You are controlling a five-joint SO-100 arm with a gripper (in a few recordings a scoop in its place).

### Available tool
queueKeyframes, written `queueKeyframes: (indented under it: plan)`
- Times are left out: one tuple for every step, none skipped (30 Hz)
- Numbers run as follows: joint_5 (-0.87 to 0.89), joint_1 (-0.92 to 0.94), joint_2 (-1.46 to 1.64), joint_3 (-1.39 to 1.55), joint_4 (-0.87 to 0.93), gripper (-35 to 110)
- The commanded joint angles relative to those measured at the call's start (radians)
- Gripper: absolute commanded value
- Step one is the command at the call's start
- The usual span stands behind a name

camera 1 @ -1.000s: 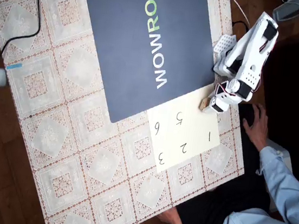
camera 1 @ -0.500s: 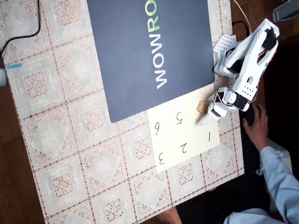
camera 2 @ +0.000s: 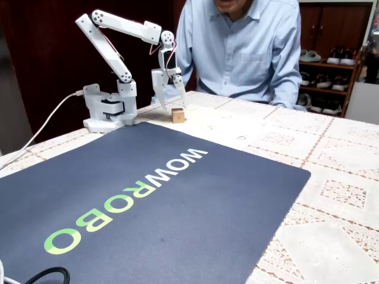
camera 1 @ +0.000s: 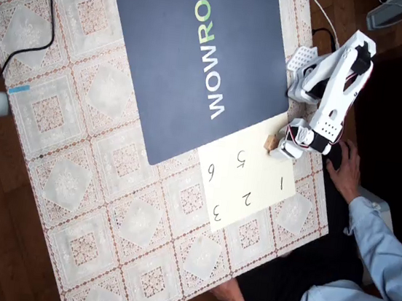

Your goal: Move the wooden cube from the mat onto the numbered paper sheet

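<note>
The wooden cube [camera 1: 269, 141] [camera 2: 177, 115] rests on the numbered paper sheet [camera 1: 250, 177] [camera 2: 220, 126], close to the sheet's edge nearest the mat [camera 1: 198, 55] [camera 2: 148, 201]. My gripper [camera 1: 281, 148] [camera 2: 173, 104] hangs open just above the cube, apart from it, one finger to each side of it. The navy mat with its white and green lettering has nothing on it. Handwritten numbers cover the rest of the sheet.
The arm's white base [camera 1: 304, 63] [camera 2: 106, 112] stands beside the mat. A person sits at the table edge behind the arm, one hand [camera 1: 342, 164] near the gripper. A black cable [camera 1: 49, 14] crosses the lace tablecloth [camera 1: 87, 180].
The gripper came down slightly over the cube on the sheet and is now closing. The cube stays on the sheet.
</note>
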Motion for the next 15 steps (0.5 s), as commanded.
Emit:
queueKeyframes:
  plan:
    - [0.0, -0.006, -0.017, -0.041, 0.02, 9]
    - [0.006, -0.005, -0.026, -0.048, 0.023, 12]
    - [0.011, -0.002, -0.034, -0.055, 0.028, 15]
    - [0.008, 0.0, -0.041, -0.063, 0.029, 12]
    - [-0.003, 0.0, -0.046, -0.067, 0.029, 7]
    - [-0.014, 0.0, -0.049, -0.072, 0.026, 4]
    - [-0.021, 0.005, -0.052, -0.074, 0.025, 3]
    - [-0.028, 0.006, -0.054, -0.074, 0.023, 1]
    - [-0.029, 0.011, -0.054, -0.075, 0.02, 0]
    - [-0.028, 0.015, -0.054, -0.078, 0.02, 0]
    - [-0.028, 0.021, -0.046, -0.08, 0.023, 0]
    - [-0.028, 0.031, -0.029, -0.08, 0.026, 0]
    - [-0.029, 0.046, -0.002, -0.08, 0.034, 0]
    - [-0.035, 0.064, 0.04, -0.078, 0.051, 0]
    - [-0.04, 0.086, 0.094, -0.078, 0.08, 0]
